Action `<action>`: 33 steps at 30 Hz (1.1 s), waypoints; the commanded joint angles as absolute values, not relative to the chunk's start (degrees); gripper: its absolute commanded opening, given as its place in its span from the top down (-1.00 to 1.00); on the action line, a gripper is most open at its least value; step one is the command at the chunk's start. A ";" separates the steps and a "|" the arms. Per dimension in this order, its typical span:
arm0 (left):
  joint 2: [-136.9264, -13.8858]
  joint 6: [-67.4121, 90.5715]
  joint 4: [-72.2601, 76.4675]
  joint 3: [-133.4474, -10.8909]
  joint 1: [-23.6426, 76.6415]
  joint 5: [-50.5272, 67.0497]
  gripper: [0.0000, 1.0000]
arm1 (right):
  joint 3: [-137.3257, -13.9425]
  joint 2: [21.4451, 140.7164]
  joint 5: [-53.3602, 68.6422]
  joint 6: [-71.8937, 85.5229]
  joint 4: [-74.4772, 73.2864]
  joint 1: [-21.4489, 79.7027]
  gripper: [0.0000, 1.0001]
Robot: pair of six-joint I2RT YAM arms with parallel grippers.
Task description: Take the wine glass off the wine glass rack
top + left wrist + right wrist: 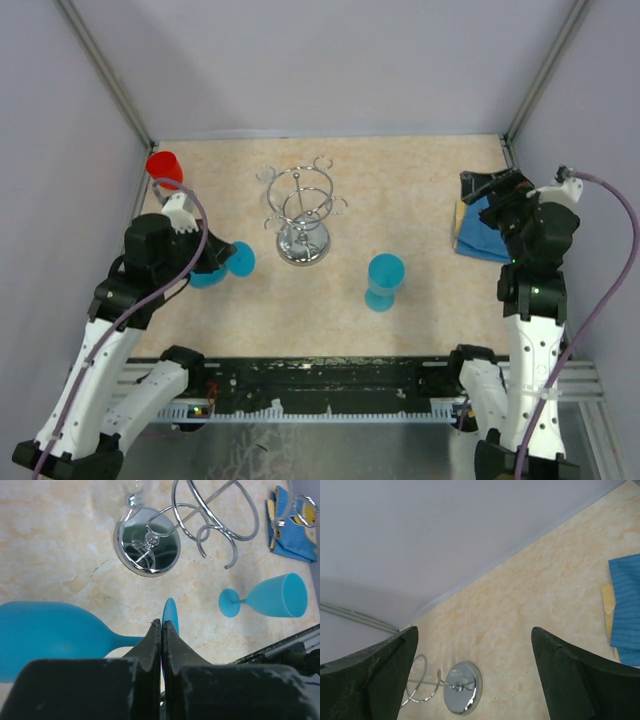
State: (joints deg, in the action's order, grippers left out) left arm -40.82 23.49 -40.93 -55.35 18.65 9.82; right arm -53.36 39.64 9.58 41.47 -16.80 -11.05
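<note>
Two claws: left gripper [161, 626] clamps tight on the blue wine glass [50, 635] stem; right gripper [474, 632] gapes wide apart.

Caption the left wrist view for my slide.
Left gripper pinches a blue glass by its stem; rack and second blue glass beyond.

Red cup [164, 166]: far left corner of the table, by the wall.
Blue cloth [478, 238]: folded at the right edge, with yellow parts showing.
Loose blue goblet [385, 275]: upright, mid-table.
Table [420, 180]: beige marbled top.
</note>
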 commanded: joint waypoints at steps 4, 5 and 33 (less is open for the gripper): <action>-45.14 22.02 -35.80 -60.31 19.02 6.63 1.00 | -65.44 48.61 16.01 30.70 -20.04 -0.16 -0.87; -45.78 22.10 -35.38 -62.52 19.05 6.70 1.00 | -66.13 49.37 18.76 30.69 -19.51 0.39 -0.84; -44.39 34.17 -28.83 -68.61 18.98 29.46 1.00 | -70.03 72.59 38.82 32.18 -0.50 46.21 -0.28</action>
State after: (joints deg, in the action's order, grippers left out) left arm -44.93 31.59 -33.39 -69.47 18.65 24.27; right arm -66.54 71.20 37.23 31.99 -8.88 45.52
